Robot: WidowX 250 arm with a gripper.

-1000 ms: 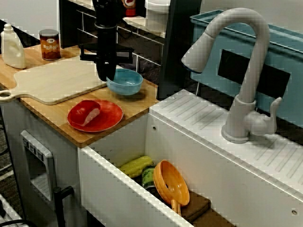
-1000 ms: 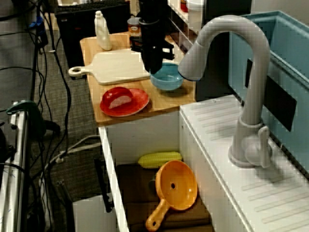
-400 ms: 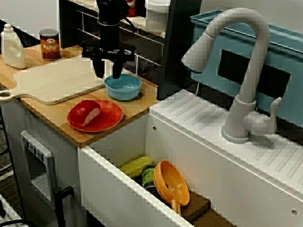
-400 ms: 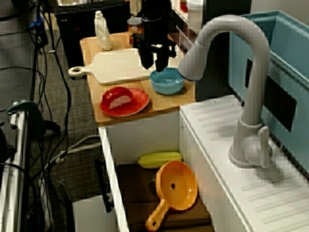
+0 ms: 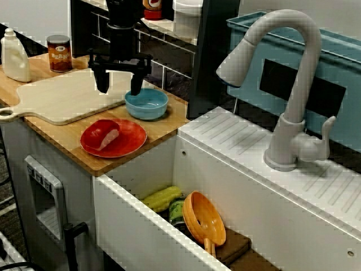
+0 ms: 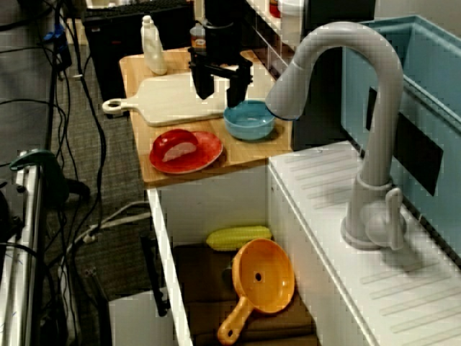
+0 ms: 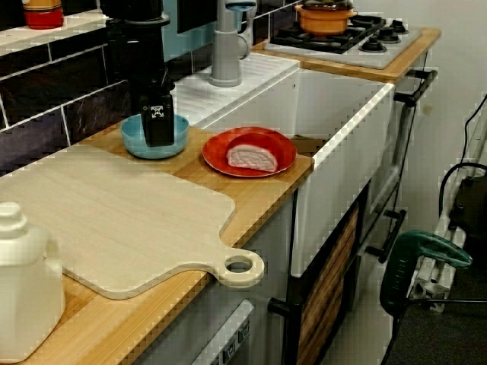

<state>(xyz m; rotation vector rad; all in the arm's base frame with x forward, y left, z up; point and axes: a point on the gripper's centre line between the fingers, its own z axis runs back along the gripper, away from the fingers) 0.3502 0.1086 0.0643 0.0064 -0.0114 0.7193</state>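
A blue bowl (image 5: 148,104) (image 6: 250,120) (image 7: 132,143) stands upright on the wooden counter, at the right end of the cutting board (image 5: 62,99) (image 6: 176,101). My gripper (image 5: 118,86) (image 6: 220,93) (image 7: 158,125) hangs just above the bowl's left rim and the board's edge. Its jaws are spread wide and hold nothing. One finger is over the board, the other at the bowl's near rim. In front of the bowl lies a red plate (image 5: 128,140) (image 6: 207,152) (image 7: 268,144) with a pink piece of food (image 5: 107,135) (image 7: 247,157).
A white bottle (image 5: 15,56) and a brown jar (image 5: 58,53) stand at the counter's left end. The sink to the right holds a corn cob (image 5: 162,197), a green can (image 5: 176,211) and an orange strainer (image 5: 203,217). A grey faucet (image 5: 282,84) rises behind it.
A second ago the gripper was shut on the bowl's rim, tilting it. It has let go, the bowl sits flat, and the gripper has spread wider and drifted left.
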